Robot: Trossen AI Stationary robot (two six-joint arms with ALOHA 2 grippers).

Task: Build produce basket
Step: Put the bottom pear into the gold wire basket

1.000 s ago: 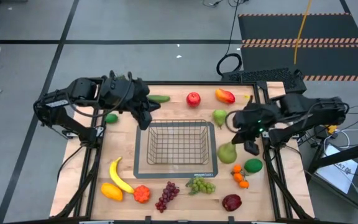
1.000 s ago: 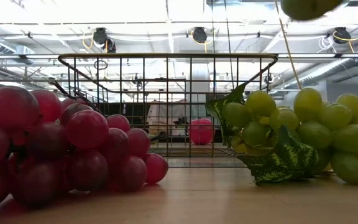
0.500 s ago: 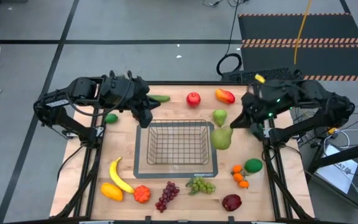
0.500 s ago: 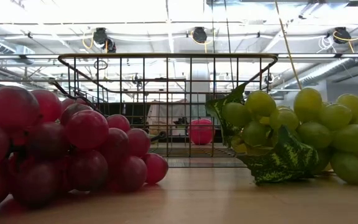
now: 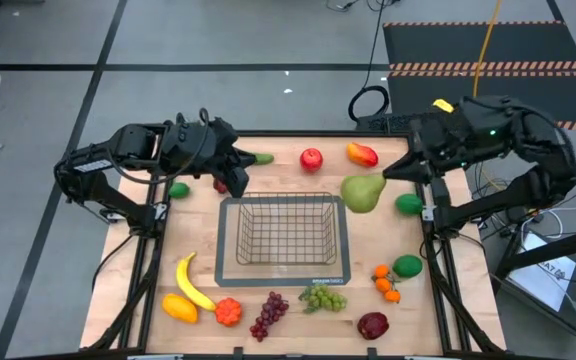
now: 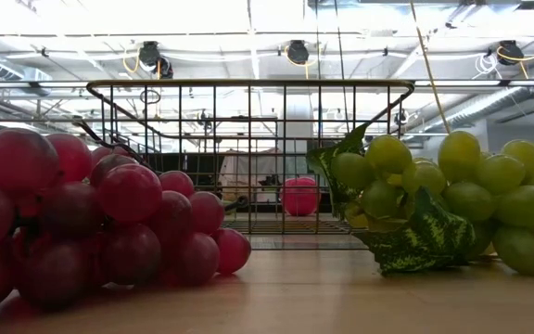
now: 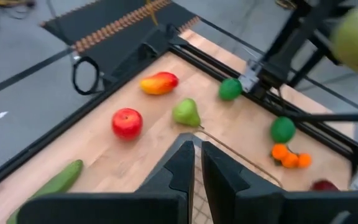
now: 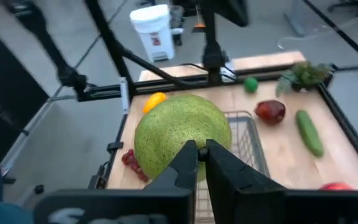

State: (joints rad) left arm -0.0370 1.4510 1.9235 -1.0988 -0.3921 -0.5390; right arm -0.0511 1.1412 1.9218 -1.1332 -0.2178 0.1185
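the basket (image 5: 283, 238) sits mid-table with nothing inside it, the produce spread around it on the wood. a large green pear (image 5: 362, 191) hangs in the air just off the basket's far right corner, likely lifted so it can clear the wire wall. the right gripper (image 5: 396, 172) has its jaws pinched narrow on that pear. the left gripper (image 5: 230, 179) hovers above the basket's far left corner, jaws closed on nothing.

Light wood tabletop (image 5: 278, 310). Silvery grey wire basket (image 5: 284, 232) on a dark grey base. Yellow banana (image 5: 192, 283). Red apple (image 5: 311, 158). Speckled green pear (image 5: 362, 192). Dark red grapes (image 5: 269, 314). Light green grapes (image 5: 322, 298). Small oranges (image 5: 387, 283).
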